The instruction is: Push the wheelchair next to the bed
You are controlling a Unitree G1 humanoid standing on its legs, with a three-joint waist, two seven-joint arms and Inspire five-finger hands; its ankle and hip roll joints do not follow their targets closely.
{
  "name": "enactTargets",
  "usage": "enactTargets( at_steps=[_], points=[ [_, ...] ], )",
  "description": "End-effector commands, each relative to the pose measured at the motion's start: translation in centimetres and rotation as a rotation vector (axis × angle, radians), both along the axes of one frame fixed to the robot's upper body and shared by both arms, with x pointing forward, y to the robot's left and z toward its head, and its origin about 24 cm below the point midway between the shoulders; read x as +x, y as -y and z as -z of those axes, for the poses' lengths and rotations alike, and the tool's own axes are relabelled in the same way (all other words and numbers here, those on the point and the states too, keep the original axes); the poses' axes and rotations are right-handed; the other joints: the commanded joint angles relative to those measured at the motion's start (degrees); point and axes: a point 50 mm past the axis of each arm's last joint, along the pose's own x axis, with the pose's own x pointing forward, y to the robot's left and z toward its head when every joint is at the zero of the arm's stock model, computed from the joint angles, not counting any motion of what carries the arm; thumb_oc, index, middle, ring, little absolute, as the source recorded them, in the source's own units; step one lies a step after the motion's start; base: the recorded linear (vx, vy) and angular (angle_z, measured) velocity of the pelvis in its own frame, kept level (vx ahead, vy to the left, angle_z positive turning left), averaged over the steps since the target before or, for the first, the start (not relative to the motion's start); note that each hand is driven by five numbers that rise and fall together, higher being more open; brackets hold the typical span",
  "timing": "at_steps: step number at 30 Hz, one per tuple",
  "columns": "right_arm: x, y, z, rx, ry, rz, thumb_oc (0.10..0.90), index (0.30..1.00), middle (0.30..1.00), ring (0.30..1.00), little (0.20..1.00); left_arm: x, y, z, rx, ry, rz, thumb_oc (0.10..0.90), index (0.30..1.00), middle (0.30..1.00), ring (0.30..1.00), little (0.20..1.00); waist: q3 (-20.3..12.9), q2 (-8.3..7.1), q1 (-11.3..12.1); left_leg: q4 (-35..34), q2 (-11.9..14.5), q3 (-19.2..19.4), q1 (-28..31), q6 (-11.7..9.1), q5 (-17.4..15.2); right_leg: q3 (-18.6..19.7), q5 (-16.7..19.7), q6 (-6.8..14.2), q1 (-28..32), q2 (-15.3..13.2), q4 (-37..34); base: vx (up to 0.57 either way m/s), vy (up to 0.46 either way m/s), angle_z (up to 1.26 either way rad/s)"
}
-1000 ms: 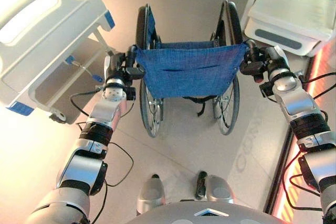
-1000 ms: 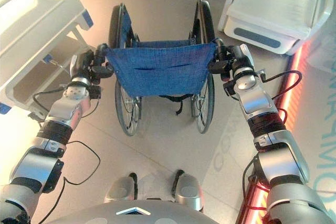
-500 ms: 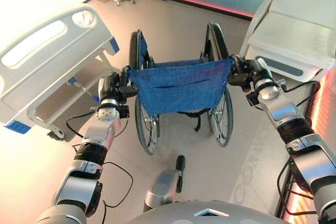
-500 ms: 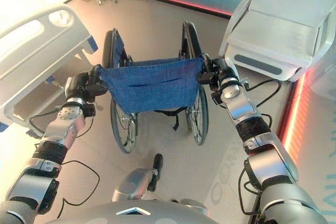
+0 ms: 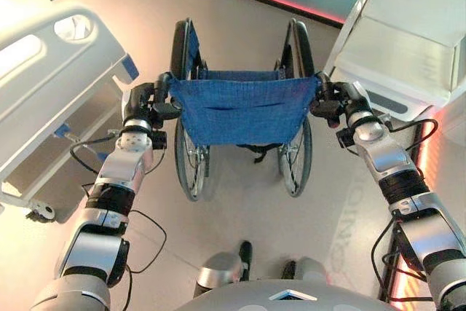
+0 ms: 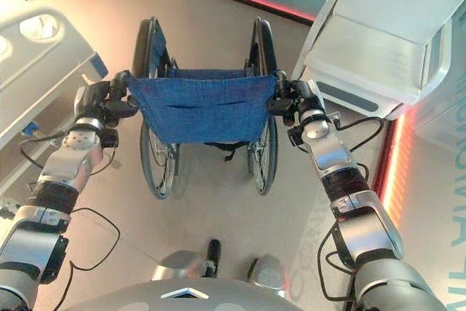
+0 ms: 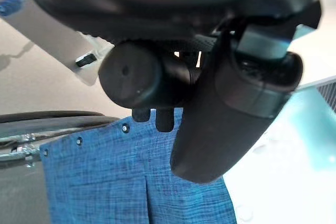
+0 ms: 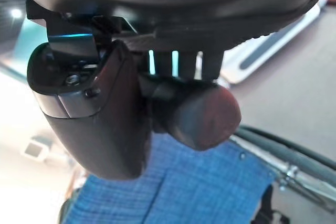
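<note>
Your wheelchair (image 5: 240,107) stands on the floor (image 5: 240,202) straight ahead, its blue backrest (image 5: 240,111) facing you, between the bed (image 5: 44,85) on your left and a white unit (image 5: 408,41) on your right. Your left hand (image 5: 142,103) is curled round its left push handle (image 7: 142,80); your right hand (image 5: 342,100) is curled round the right push handle (image 8: 197,114).

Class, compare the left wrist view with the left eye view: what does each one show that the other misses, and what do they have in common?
The left wrist view alone shows the round end of the left push handle with the left hand curled round it. The left eye view alone shows the right hand on the other handle, the wheelchair's wheels, the bed on the left and the white unit on the right. Both show the blue backrest and the left hand gripping.
</note>
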Motion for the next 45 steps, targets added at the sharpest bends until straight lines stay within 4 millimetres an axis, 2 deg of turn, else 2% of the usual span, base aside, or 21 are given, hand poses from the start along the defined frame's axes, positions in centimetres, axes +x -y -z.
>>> enactTargets(
  at_steps=[1,5,7,9,11,13,14,15,17,19,21,25,29,33,35,36,37,39,41,44,45],
  points=[
    [-0.4,0.4,0.1,-0.177,-0.033,-0.127,0.4,0.3,0.3,0.3,0.3,0.4,0.0,-0.7,0.085,0.039,0.052,0.4,0.3,0.3,0.3,0.3,0.6,-1.09,-1.7,10.1,-0.6,-1.1,-2.2,-5.6,-11.2,1.6,14.6,-2.2,3.4,3.6,-7.3,0.3,-0.134,0.75],
    [-0.5,1.2,-0.4,-0.216,-0.031,-0.119,0.4,0.3,0.3,0.3,0.3,0.3,1.6,0.5,0.042,0.015,0.073,0.4,0.3,0.3,0.3,0.3,-1.1,-1.57,-2.8,17.8,1.5,-1.6,-1.7,-7.2,-13.4,2.1,9.6,-4.0,3.8,5.4,-1.5,0.45,-0.253,0.59],
    [-0.3,1.7,-1.0,-0.259,-0.014,-0.123,0.4,0.3,0.3,0.3,0.3,0.1,1.8,0.9,0.035,0.009,0.067,0.4,0.3,0.3,0.3,0.3,-1.7,-1.67,-2.9,22.6,4.3,-1.0,0.2,-9.0,-11.2,-0.6,8.1,-5.5,5.1,5.8,-1.2,0.49,-0.317,0.4],
    [0.0,2.1,-1.5,-0.31,-0.016,-0.126,0.4,0.3,0.3,0.3,0.3,0.1,2.3,1.2,0.015,0.013,0.068,0.4,0.3,0.3,0.3,0.3,-2.9,-1.76,-2.9,27.4,6.2,-1.1,1.4,-11.0,-6.5,-2.7,6.3,-7.3,6.2,6.4,-1.4,0.4,-0.267,0.2],
    [-0.1,3.0,-1.5,-0.351,-0.025,-0.101,0.4,0.3,0.3,0.3,0.3,0.0,3.0,1.4,0.004,0.021,0.092,0.4,0.3,0.3,0.3,0.3,-2.3,-2.22,-1.5,36.1,7.0,0.0,-4.4,-12.1,-0.9,-4.3,3.9,-9.4,9.8,7.0,-1.8,0.38,-0.277,0.18],
    [-0.2,3.7,-1.5,-0.353,-0.024,-0.067,0.4,0.3,0.3,0.3,0.3,-0.2,3.4,1.2,0.016,0.034,0.126,0.4,0.3,0.3,0.3,0.3,-0.2,-2.84,0.4,37.2,7.7,2.3,-13.1,-11.6,-1.0,-4.9,2.4,-9.9,14.5,7.5,-2.4,0.36,-0.27,0.29],
    [-0.2,3.8,-1.5,-0.353,-0.023,-0.064,0.4,0.3,0.3,0.3,0.3,-0.2,3.4,1.2,0.018,0.034,0.128,0.4,0.3,0.3,0.3,0.3,0.0,-2.93,0.5,36.9,7.6,2.4,-13.6,-11.6,-0.8,-4.9,2.4,-9.9,14.7,7.4,-2.5,0.42,-0.188,0.13],
    [0.0,3.6,-1.5,-0.351,-0.018,-0.065,0.4,0.3,0.3,0.3,0.3,-0.5,3.1,1.3,0.03,0.045,0.126,0.4,0.3,0.3,0.3,0.3,1.4,-2.24,2.0,30.6,5.9,2.9,-14.6,-11.2,-1.8,-4.2,1.5,-9.3,17.0,8.5,-2.6,0.48,-0.079,-0.05],
    [0.5,2.5,-1.6,-0.342,-0.008,-0.081,0.4,0.3,0.3,0.3,0.3,-0.9,2.7,1.5,0.035,0.058,0.109,0.4,0.3,0.3,0.3,0.3,1.8,-0.48,3.8,14.6,5.5,3.6,-14.6,-11.7,1.9,-3.6,0.3,-8.7,19.6,10.9,-3.4,0.6,-0.032,-0.23],
    [0.7,1.8,-1.3,-0.333,-0.013,-0.092,0.4,0.3,0.3,0.3,0.3,-1.1,2.6,1.7,0.039,0.067,0.103,0.4,0.3,0.3,0.3,0.3,1.7,0.59,5.5,6.2,5.4,2.5,-17.4,-12.9,6.8,-2.3,-0.2,-8.5,22.4,12.5,-4.6,0.54,0.019,-0.48],
    [0.7,1.8,-1.5,-0.334,-0.017,-0.114,0.4,0.3,0.3,0.3,0.3,-1.7,2.0,1.7,0.053,0.077,0.087,0.4,0.3,0.3,0.3,0.3,1.5,0.86,7.0,0.2,5.5,1.8,-18.5,-13.0,8.7,-1.0,-1.7,-8.1,24.2,12.6,-4.5,0.6,0.073,-0.47],
    [0.3,1.9,-0.5,-0.285,-0.047,-0.129,0.4,0.3,0.3,0.3,0.3,-2.2,0.9,1.5,0.058,0.067,0.07,0.4,0.3,0.3,0.3,0.3,0.0,0.62,7.8,8.1,4.6,3.2,-18.8,-10.2,3.3,-2.0,-6.0,-6.9,24.5,10.5,4.2,0.5,0.134,-0.52],
    [-1.2,1.8,1.8,-0.259,-0.083,-0.16,0.4,0.3,0.3,0.3,0.3,-3.0,0.7,2.4,0.095,0.029,0.068,0.4,0.3,0.3,0.3,0.3,-2.0,-0.9,8.4,7.1,2.9,4.8,-14.4,-6.9,1.0,-4.7,1.6,-1.4,24.2,4.4,19.1,0.51,0.188,-0.3],
    [-1.8,1.6,2.1,-0.263,-0.067,-0.168,0.4,0.3,0.3,0.3,0.3,-3.2,0.6,2.4,0.114,0.028,0.066,0.4,0.3,0.3,0.3,0.3,-2.5,-0.72,8.8,7.5,2.3,4.9,-12.1,-5.8,-0.7,-6.2,7.9,-1.3,20.6,0.8,22.0,0.41,0.094,0.06],
    [-1.3,1.0,1.8,-0.286,-0.046,-0.174,0.4,0.3,0.3,0.3,0.3,-3.0,1.1,2.4,0.103,0.038,0.07,0.4,0.3,0.3,0.3,0.3,-1.3,0.05,7.8,7.2,2.9,4.8,-8.5,-6.2,-2.0,-7.3,5.8,-3.0,14.9,0.4,15.0,0.4,-0.083,-0.21],
    [-0.9,1.0,1.5,-0.297,-0.033,-0.167,0.4,0.3,0.3,0.3,0.3,-2.7,1.5,2.3,0.084,0.045,0.071,0.4,0.3,0.3,0.3,0.3,-0.8,0.24,7.1,6.8,2.7,3.8,-6.3,-6.6,-2.8,-7.7,7.5,-3.6,11.6,0.1,8.0,0.32,-0.119,0.13],
    [-0.8,1.0,1.5,-0.298,-0.032,-0.166,0.4,0.3,0.3,0.3,0.3,-2.7,1.5,2.3,0.083,0.046,0.072,0.4,0.3,0.3,0.3,0.3,-0.7,0.26,7.0,6.7,2.7,3.7,-6.0,-6.7,-3.0,-7.7,7.8,-3.6,11.6,0.1,7.2,0.35,-0.158,0.27],
    [-0.2,1.2,0.7,-0.32,-0.029,-0.147,0.4,0.3,0.3,0.3,0.3,-2.3,2.0,2.1,0.061,0.045,0.092,0.4,0.3,0.3,0.3,0.3,-0.1,-0.56,5.4,6.2,1.7,1.4,-3.5,-6.9,-5.8,-5.2,13.6,-2.2,7.9,-1.2,-4.1,0.39,-0.202,0.45],
    [0.1,1.4,0.1,-0.338,-0.024,-0.132,0.4,0.3,0.3,0.3,0.3,-2.0,2.5,1.9,0.053,0.048,0.109,0.4,0.3,0.3,0.3,0.3,0.0,-1.01,4.5,6.0,1.1,-0.7,-2.5,-6.7,-7.8,-2.4,16.8,-1.0,6.2,-2.1,-10.4,0.42,-0.213,0.71],
    [0.5,1.5,-0.7,-0.342,-0.02,-0.129,0.4,0.3,0.3,0.3,0.3,-1.6,3.2,1.8,0.038,0.051,0.114,0.4,0.3,0.3,0.3,0.3,-0.2,-1.45,3.6,7.9,0.5,-3.9,-2.3,-6.2,-10.4,1.0,17.5,-0.4,5.5,-2.0,-12.6,0.45,-0.293,0.67],
    [0.7,1.6,-1.3,-0.345,-0.015,-0.134,0.4,0.3,0.3,0.3,0.3,-1.6,3.2,1.7,0.036,0.052,0.11,0.4,0.3,0.3,0.3,0.3,0.0,-2.09,3.7,10.8,0.2,-4.7,-3.0,-6.2,-12.0,1.6,16.8,-0.4,5.2,-1.9,-9.6,0.42,-0.33,0.47]
  ],
)
